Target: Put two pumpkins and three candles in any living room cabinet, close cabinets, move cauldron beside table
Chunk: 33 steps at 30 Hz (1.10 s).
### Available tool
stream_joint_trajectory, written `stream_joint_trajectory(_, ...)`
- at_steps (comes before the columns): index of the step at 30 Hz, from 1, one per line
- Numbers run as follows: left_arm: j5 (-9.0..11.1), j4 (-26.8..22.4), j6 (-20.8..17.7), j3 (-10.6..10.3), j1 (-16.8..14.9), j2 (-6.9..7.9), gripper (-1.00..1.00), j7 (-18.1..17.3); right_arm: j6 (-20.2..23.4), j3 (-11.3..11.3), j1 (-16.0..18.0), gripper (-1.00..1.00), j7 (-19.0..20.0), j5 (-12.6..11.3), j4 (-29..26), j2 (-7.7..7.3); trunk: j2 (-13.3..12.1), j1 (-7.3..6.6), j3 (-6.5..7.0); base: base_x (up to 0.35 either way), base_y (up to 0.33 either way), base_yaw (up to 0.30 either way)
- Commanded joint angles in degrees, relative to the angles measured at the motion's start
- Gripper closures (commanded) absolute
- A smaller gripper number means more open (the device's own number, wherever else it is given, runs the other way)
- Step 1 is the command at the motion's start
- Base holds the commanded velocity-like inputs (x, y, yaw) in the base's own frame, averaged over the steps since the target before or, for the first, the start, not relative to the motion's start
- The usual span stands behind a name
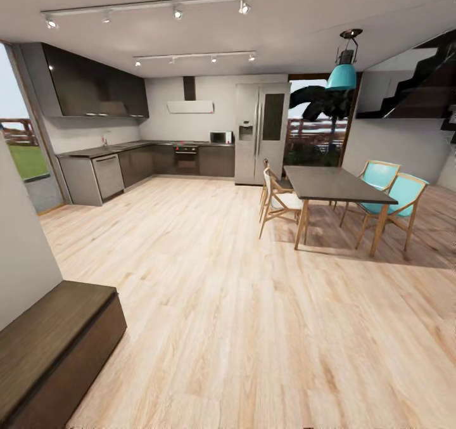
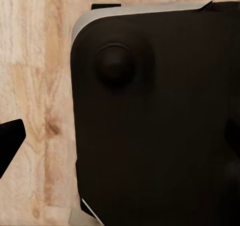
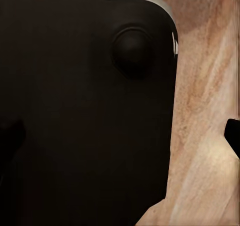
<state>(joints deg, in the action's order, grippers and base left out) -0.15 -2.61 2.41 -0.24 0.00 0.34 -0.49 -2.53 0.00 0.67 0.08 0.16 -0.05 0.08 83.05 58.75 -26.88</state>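
A long, low, dark-brown cabinet stands against the wall at the lower left of the head view, its front panel flush. A dark-topped table on wooden legs stands at the right. The pumpkins, candles and cauldron are out of view. In the left wrist view my left gripper hangs over the robot's black base, one dark fingertip over the floor. My right gripper hangs the same way, with a fingertip at the picture's edge. Both have their fingers wide apart and hold nothing.
Two white chairs and two turquoise chairs surround the table. A kitchen with glossy dark cupboards, an oven and a steel fridge lines the far wall. Wide wooden floor lies between me and them.
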Motion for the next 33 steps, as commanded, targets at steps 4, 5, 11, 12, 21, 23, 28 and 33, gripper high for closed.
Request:
stream_joint_trajectory(4,-0.02,-0.03,0.18,-0.03,0.0,0.01,-1.0,-0.04,-0.19,0.0,0.03,-1.0,0.01,0.01,0.03,0.01,0.03,-0.02,-0.05,-0.174,-0.246,0.0)
stream_joint_trajectory(5,-0.02,-0.03,0.2,-0.03,0.0,0.01,-1.0,-0.04,-0.19,0.0,0.03,-1.0,0.01,0.01,0.04,0.01,0.03,-0.02,-0.05,-0.143,-0.243,-0.007)
stream_joint_trajectory(11,-0.05,-0.03,0.46,-0.04,0.0,0.01,-1.0,-0.07,-0.19,0.0,0.03,-1.0,0.01,0.07,0.05,0.01,0.03,-0.02,-0.24,-0.042,-0.126,-0.142)
stream_joint_trajectory(12,-0.05,-0.03,0.67,-0.03,0.0,0.01,-1.0,-0.08,-0.19,0.0,0.03,-1.0,0.01,0.08,0.08,0.01,0.03,-0.02,-0.3,-0.007,-0.024,-0.205)
stream_joint_trajectory(21,-0.26,-0.03,1.52,-0.03,0.0,-0.07,-1.0,-0.04,-0.19,0.0,0.03,-1.0,0.09,0.1,0.1,0.01,0.03,-0.02,-0.84,-0.002,-0.068,-0.215)
stream_joint_trajectory(23,-0.27,-0.03,1.54,-0.03,0.0,-0.07,-1.0,-0.04,-0.19,0.0,0.03,-1.0,0.1,0.1,0.09,0.01,0.03,-0.02,-0.96,0.0,-0.269,-0.218)
stream_joint_trajectory(28,-0.3,-0.03,1.55,0.01,0.0,-0.15,-1.0,0.1,-0.07,0.0,0.03,-1.0,0.1,0.17,0.12,0.01,0.03,-0.02,-1.28,0.0,-0.297,-0.218)
stream_joint_trajectory(33,-0.29,-0.03,1.55,0.05,0.0,-0.19,-1.0,0.21,-0.02,0.02,0.03,-1.0,0.1,0.19,0.14,0.01,0.03,-0.02,-1.6,0.003,-0.289,-0.212)
